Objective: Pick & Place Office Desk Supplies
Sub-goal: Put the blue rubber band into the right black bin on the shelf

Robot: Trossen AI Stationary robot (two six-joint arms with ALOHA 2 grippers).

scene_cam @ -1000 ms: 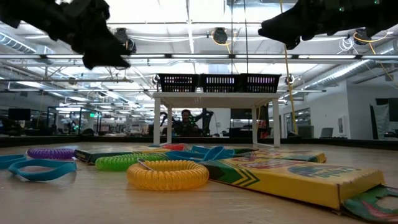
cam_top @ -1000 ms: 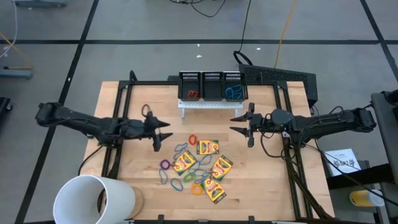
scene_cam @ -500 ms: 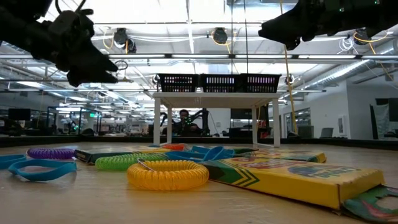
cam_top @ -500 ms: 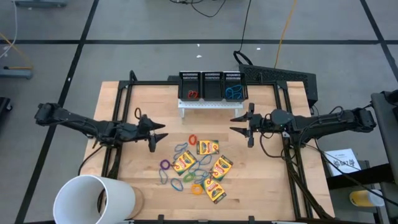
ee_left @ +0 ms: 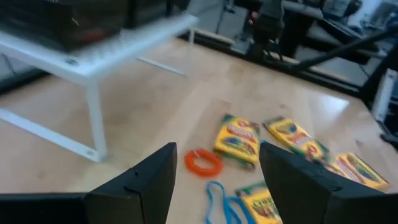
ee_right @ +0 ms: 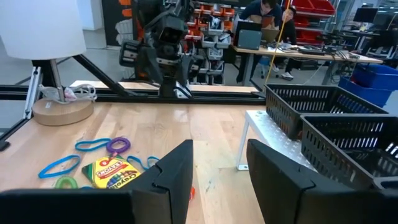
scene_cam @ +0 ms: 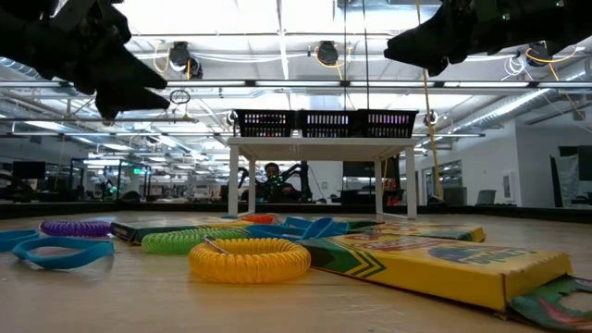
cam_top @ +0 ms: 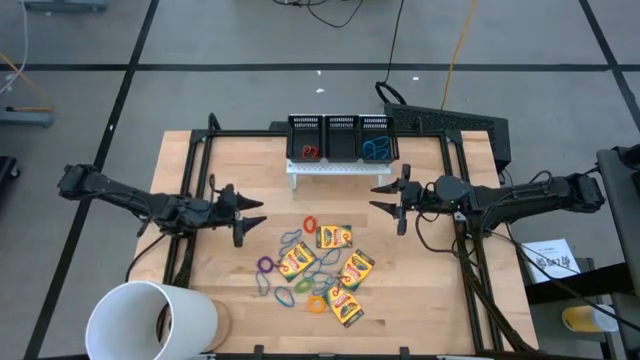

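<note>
1. My left gripper (cam_top: 247, 215) hangs above the table, fingers spread, holding nothing.
2. My right gripper (cam_top: 386, 201) hovers opposite, fingers apart, also bare.
3. The crayon boxes (cam_top: 334, 265) and rubber bands (cam_top: 291, 289) lie between and below both grippers, nearer the table's front.

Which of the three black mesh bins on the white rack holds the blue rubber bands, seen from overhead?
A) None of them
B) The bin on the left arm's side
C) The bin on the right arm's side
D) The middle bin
C: in the high view the blue rubber bands lie in the black mesh bin nearest the right arm; the bin on the left arm's side holds red bands.
</note>
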